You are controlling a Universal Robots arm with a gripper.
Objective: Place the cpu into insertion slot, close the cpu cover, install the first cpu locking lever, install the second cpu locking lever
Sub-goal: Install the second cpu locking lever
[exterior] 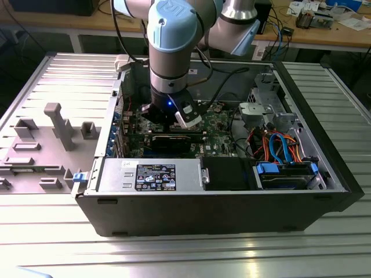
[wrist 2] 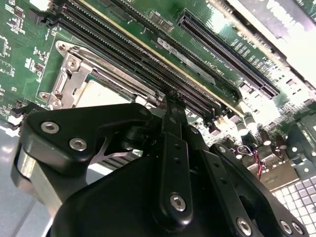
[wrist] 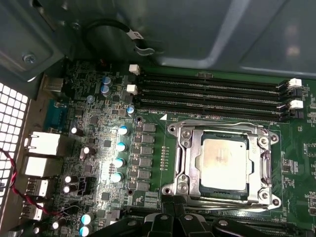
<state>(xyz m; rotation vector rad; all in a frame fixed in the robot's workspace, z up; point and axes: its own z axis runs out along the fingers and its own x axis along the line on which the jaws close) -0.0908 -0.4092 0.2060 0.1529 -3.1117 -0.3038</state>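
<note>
The silvery square cpu (wrist: 223,164) is seen seated in the metal-rimmed insertion slot (wrist: 185,163) under the closed silver frame cpu cover (wrist: 264,168), beside the clenched black gripper (wrist 2: 173,98).

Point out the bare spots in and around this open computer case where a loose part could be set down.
Bare ribbed table in front of the computer case and along its exterior-view right. Inside is crowded: gripper over motherboard, cables beside. Grey fixtures occupy the exterior view's left.

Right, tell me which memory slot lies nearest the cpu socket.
The last of the four long black memory slots, running right alongside the cpu cover; the other three lie beyond it.
</note>
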